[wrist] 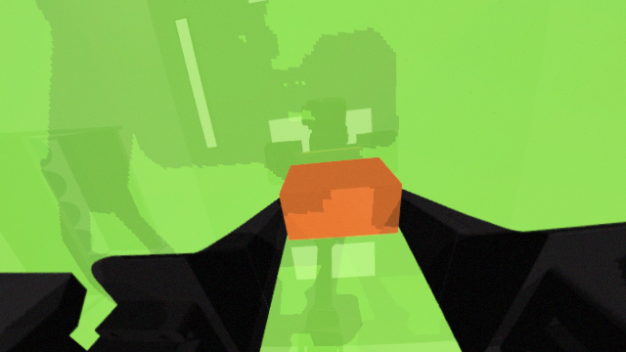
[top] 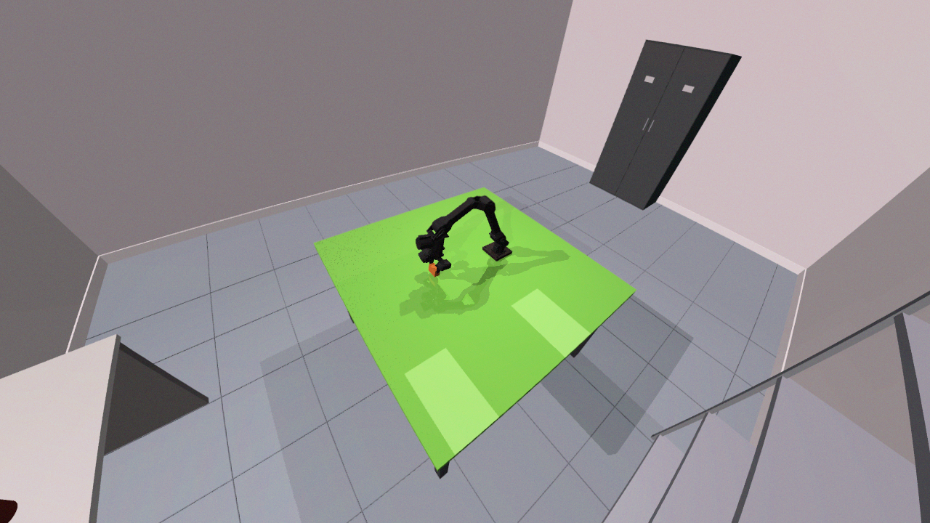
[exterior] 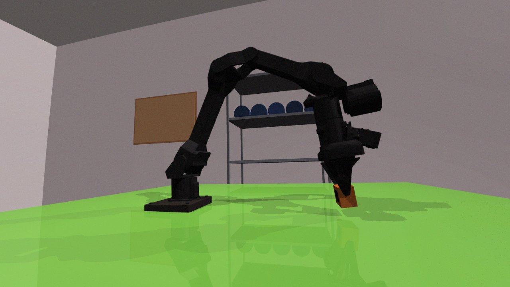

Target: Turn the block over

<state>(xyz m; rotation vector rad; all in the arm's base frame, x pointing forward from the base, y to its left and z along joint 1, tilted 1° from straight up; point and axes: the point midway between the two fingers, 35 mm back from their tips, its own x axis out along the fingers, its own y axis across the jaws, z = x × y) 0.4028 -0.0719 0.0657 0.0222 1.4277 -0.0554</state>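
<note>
Green tabletop [top: 514, 273] [exterior: 106, 242] [wrist: 489, 122] | claw [top: 437, 266] [exterior: 344, 191] [wrist: 337, 198] grips 1 block [top: 433, 269] [exterior: 347, 199] [wrist: 342, 210], inside edges

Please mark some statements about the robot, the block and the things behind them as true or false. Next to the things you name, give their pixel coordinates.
1. The gripper [top: 434, 267] [exterior: 345, 191] [wrist: 337, 198] is shut on the orange block [top: 433, 269] [exterior: 351, 201] [wrist: 342, 210]. True.
2. The block rests flat on the table [top: 468, 338] [exterior: 106, 249] [wrist: 489, 122]. False: it is lifted and tilted.
3. The block's dark mark faces straight down. False: it faces sideways, toward the arm's base [top: 489, 252] [exterior: 153, 207].
4. Blue round things [exterior: 276, 109] stand on the shelf rack [exterior: 228, 142]. True.
</note>
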